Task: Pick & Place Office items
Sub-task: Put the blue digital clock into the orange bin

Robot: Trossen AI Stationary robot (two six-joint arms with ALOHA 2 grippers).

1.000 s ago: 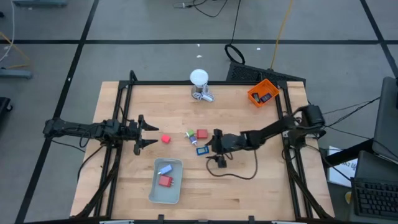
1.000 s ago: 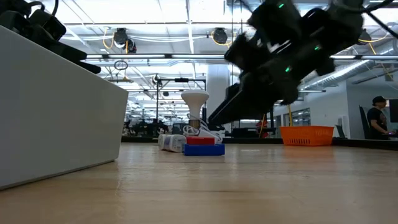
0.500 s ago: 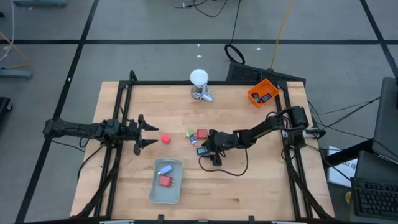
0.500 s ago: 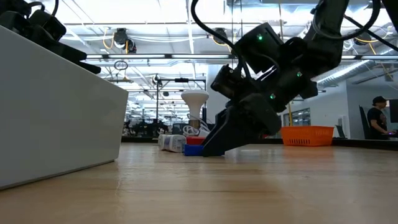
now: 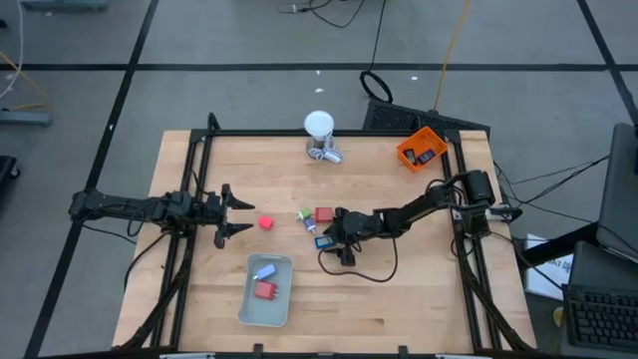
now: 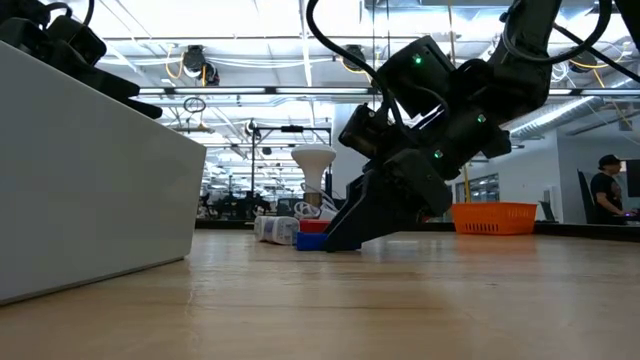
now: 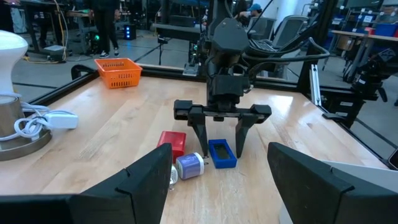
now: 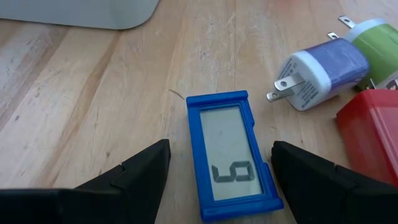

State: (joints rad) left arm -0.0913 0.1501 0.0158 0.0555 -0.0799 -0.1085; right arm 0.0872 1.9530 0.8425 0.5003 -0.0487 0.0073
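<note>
Right hand [image 5: 327, 237], fingers spread wide, stands over the blue-framed display unit [image 8: 231, 154], which lies flat on the wooden surface [image 5: 399, 289] between the two fingertips [image 7: 199, 133]; contact with it cannot be confirmed from any view. Left hand [image 5: 242, 214], also spread wide and holding nothing, hangs at the surface's left edge, well apart from the display unit.

Wooden surface: carries all items listed below.

Pale grey tray [image 5: 246, 305]: nearer the front edge than the display unit, to its left. It contains one light-blue piece [image 5: 264, 270] and one red block [image 5: 265, 290].

Orange bin [image 5: 421, 148]: at the far right corner, well apart from the display unit, with dark items inside.

White ball-topped object [image 5: 318, 126]: at the far edge, on a metallic base.

Red block [image 8: 374, 134]: just beside the display unit.

Blue-and-white plug adapter [image 8: 323, 70]: just beside the display unit, prongs pointing outward.

Green-and-white adapter [image 8: 376, 36]: touching the blue one, on its side away from the display unit.

Small red piece [image 5: 265, 222]: alone, between the left hand and the display unit.
</note>
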